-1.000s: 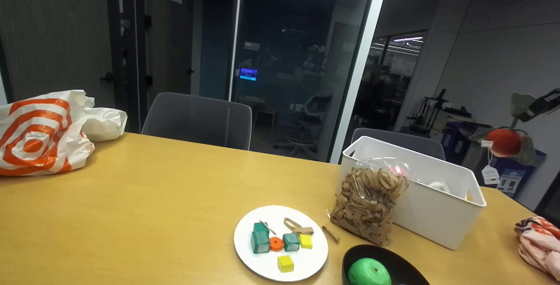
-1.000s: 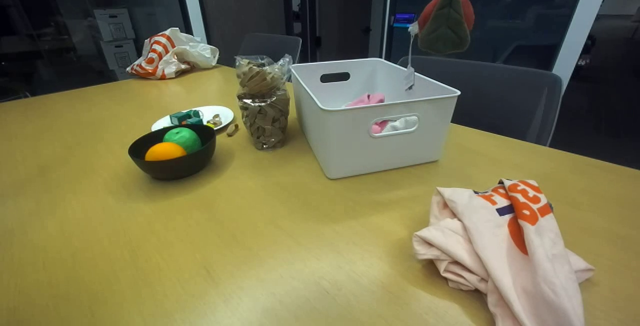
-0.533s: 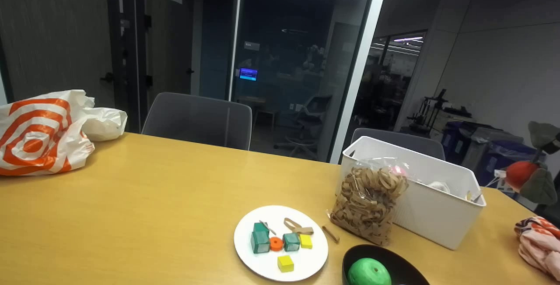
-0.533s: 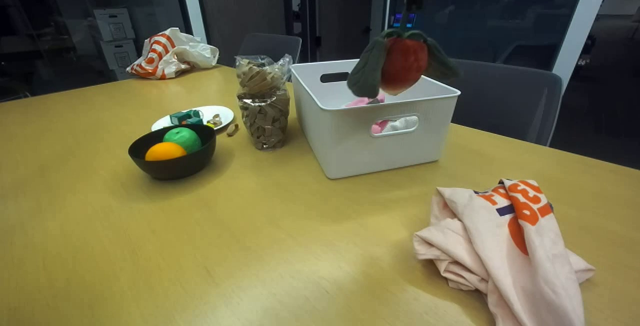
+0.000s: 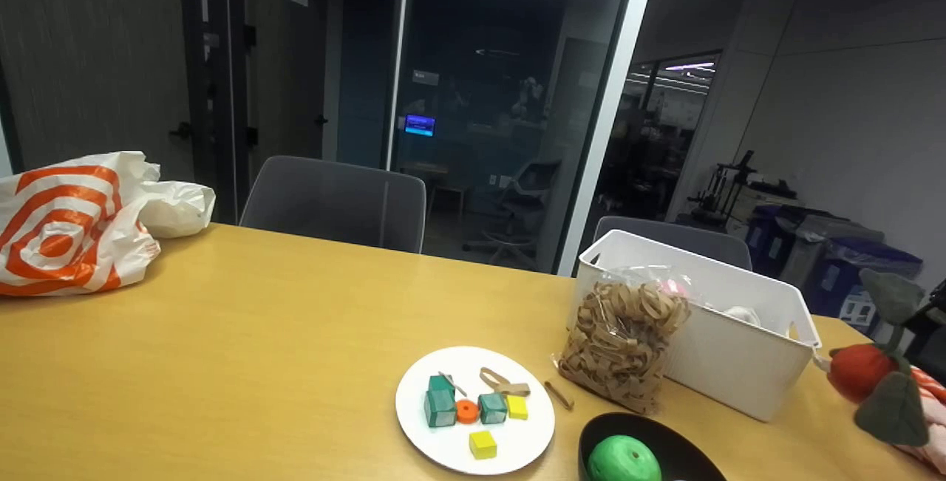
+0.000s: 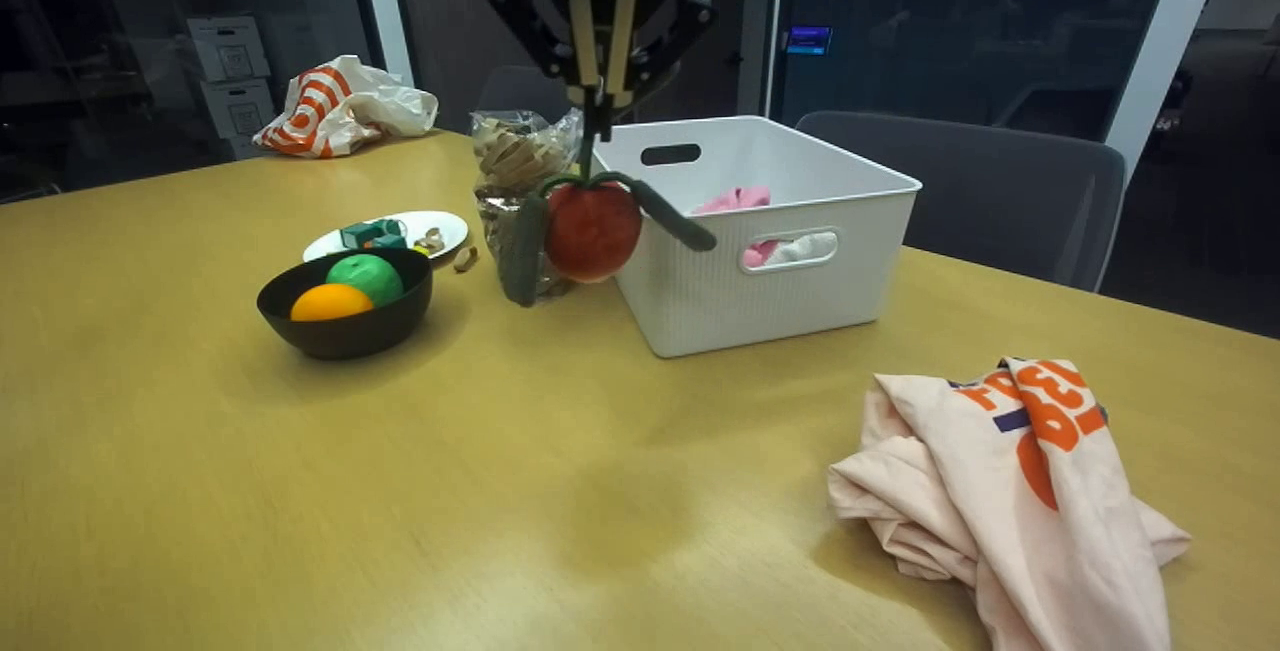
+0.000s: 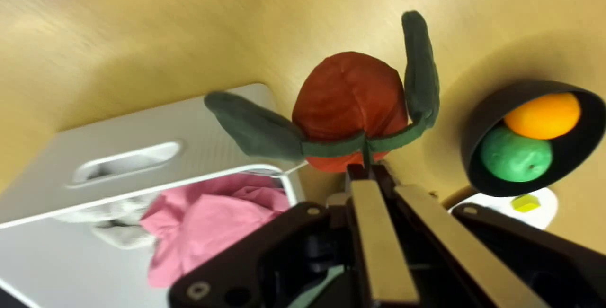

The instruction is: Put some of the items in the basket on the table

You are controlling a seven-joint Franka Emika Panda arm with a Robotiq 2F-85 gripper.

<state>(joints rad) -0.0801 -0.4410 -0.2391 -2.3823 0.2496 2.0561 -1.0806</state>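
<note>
The red round object [image 6: 592,231], a plush with green leaves and a white tag, hangs by its green stem from my gripper [image 6: 597,116]. In the wrist view my fingertips [image 7: 367,168] are shut on that stem. The red plush [image 7: 350,102] hangs above the table [image 6: 450,491], outside the white basket [image 6: 760,301] and near its corner. The basket holds pink cloth [image 7: 213,223] and something white. The clear bag of tan-brown pieces [image 5: 624,340] stands upright beside the basket. In an exterior view the plush partly hides the bag [image 6: 522,156].
A black bowl [image 6: 345,336] holds a green ball [image 7: 516,154] and an orange ball [image 7: 542,116]. A white plate [image 5: 473,459] carries small coloured pieces. A pale printed cloth [image 6: 990,491] lies on the table. An orange-and-white plastic bag [image 5: 66,230] stands farther off. Chairs stand behind the table.
The gripper, with the red plush hanging from it, has moved down and away from over the basket to beside it, toward the bag and bowl. The other things have not moved.
</note>
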